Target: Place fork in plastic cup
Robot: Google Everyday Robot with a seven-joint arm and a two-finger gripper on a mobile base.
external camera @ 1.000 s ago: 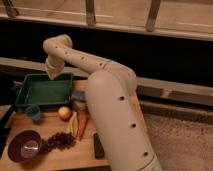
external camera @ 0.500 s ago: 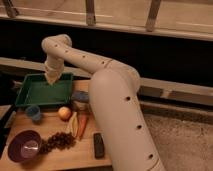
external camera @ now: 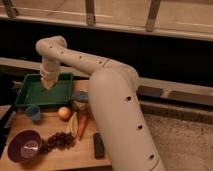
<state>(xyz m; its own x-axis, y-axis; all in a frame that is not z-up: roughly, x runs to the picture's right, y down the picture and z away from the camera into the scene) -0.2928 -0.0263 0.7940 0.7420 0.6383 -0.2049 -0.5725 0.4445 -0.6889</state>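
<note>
My gripper (external camera: pixel 47 82) hangs from the white arm (external camera: pixel 107 95) and points down over the left half of the green tray (external camera: pixel 60 95), well above its floor. The small blue plastic cup (external camera: pixel 33 113) stands upright on the wooden table just in front of the tray's left corner, below and left of the gripper. I cannot make out the fork; it is either hidden by the gripper or too thin to show in the tray.
On the wooden table (external camera: pixel 50 157) are a purple bowl (external camera: pixel 24 146), dark grapes (external camera: pixel 60 141), an orange-yellow fruit (external camera: pixel 64 113), a carrot (external camera: pixel 81 126), a black object (external camera: pixel 98 145) and a bluish item (external camera: pixel 80 96). A dark wall with a rail runs behind.
The gripper has moved slightly left, still above the green tray. The objects on the table have not moved.
</note>
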